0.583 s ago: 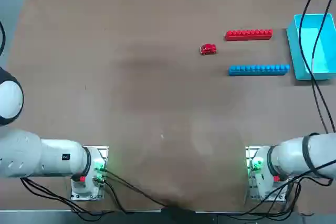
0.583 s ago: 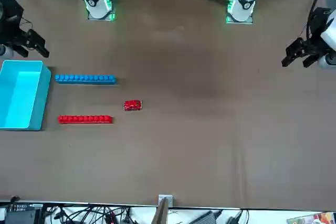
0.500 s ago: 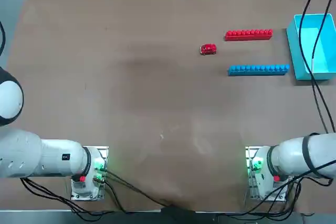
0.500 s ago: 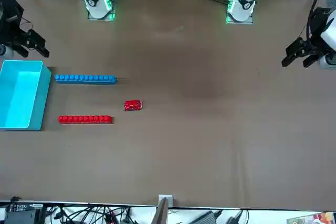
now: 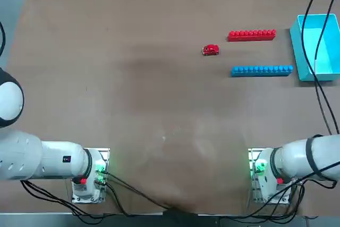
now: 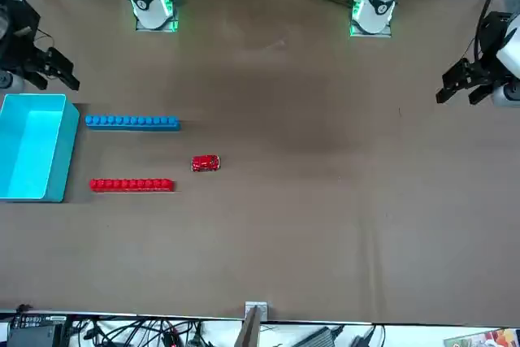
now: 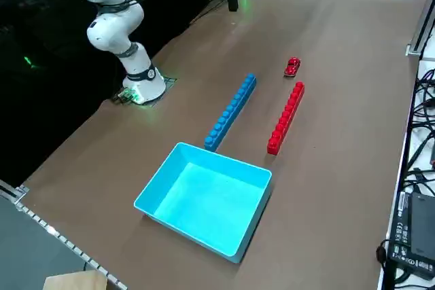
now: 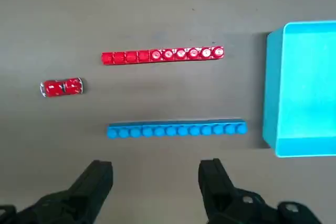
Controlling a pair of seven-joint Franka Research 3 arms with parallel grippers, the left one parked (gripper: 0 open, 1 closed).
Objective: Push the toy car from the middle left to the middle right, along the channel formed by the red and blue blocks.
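The toy car is small, glossy and red, and sits on the brown table just outside the left mouth of the channel. The red block bounds the channel's far side and the light-blue block its near side, both lying parallel. My right gripper hangs high over the table on the blue block's near side, open and holding nothing. It is well clear of the car and touches no block.
A light-blue open bin stands just past the right ends of both blocks. The right arm's base sits at the table's near edge. Black cables hang over the bin.
My right gripper has hardly moved at the table's right edge. Car, blocks and bin stay where they were.
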